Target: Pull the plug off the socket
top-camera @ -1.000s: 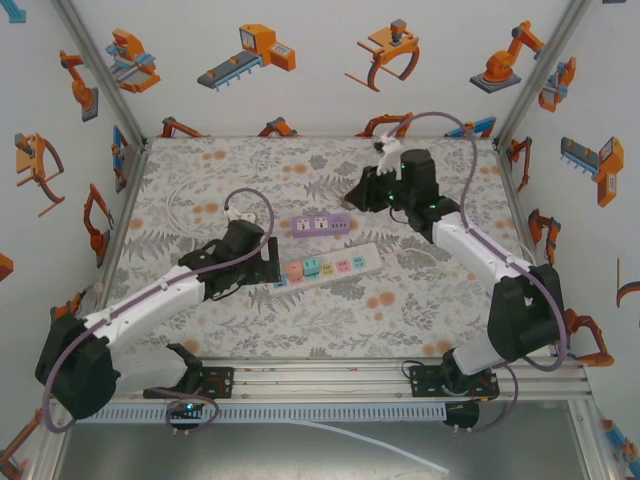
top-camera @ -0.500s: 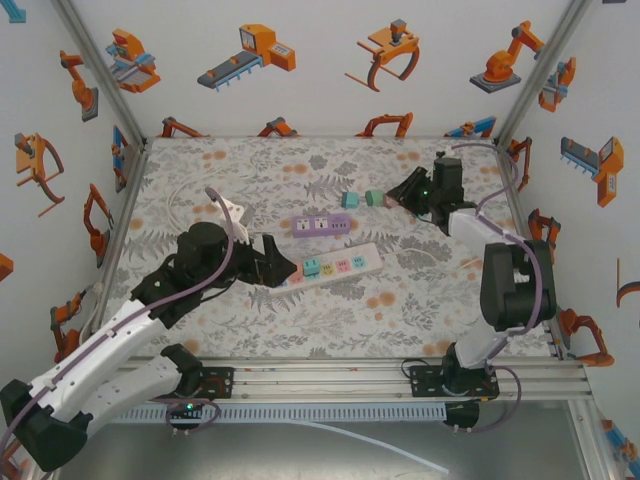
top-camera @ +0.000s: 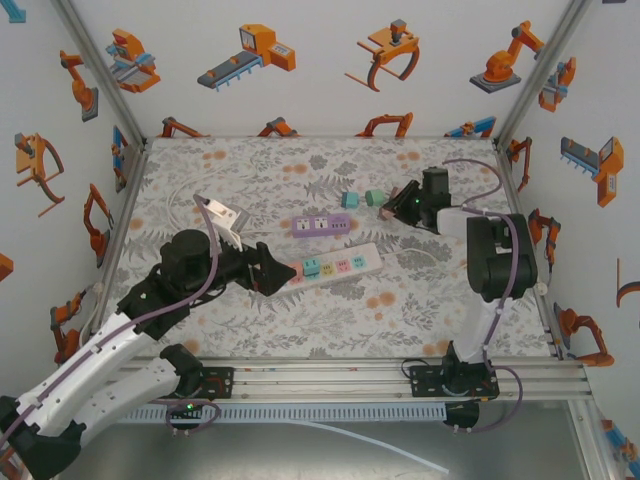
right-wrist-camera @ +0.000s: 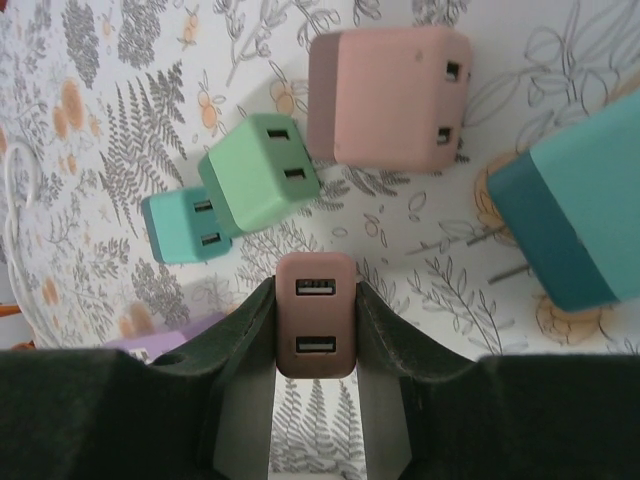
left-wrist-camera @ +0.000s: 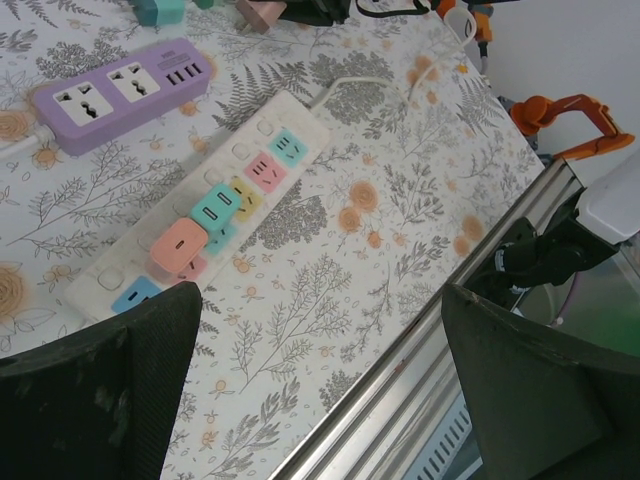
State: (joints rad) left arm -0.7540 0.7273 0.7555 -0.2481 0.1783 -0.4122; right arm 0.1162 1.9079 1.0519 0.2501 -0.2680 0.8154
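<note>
Right tool [right-wrist-camera: 315, 300] pinching a brown plug [right-wrist-camera: 315, 318] at upper right of centre in the top view, well apart from the white socket strip [top-camera: 345, 263]. Left tool [left-wrist-camera: 320, 385] spread wide by the strip's left end, where a pink plug [left-wrist-camera: 180, 243] sits seated.

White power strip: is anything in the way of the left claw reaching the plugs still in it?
Nothing visible. The open left gripper faces the white power strip directly, its peach plug nearest. The purple strip lies beyond it; the right gripper, shut on a brown plug, is elsewhere.
</note>
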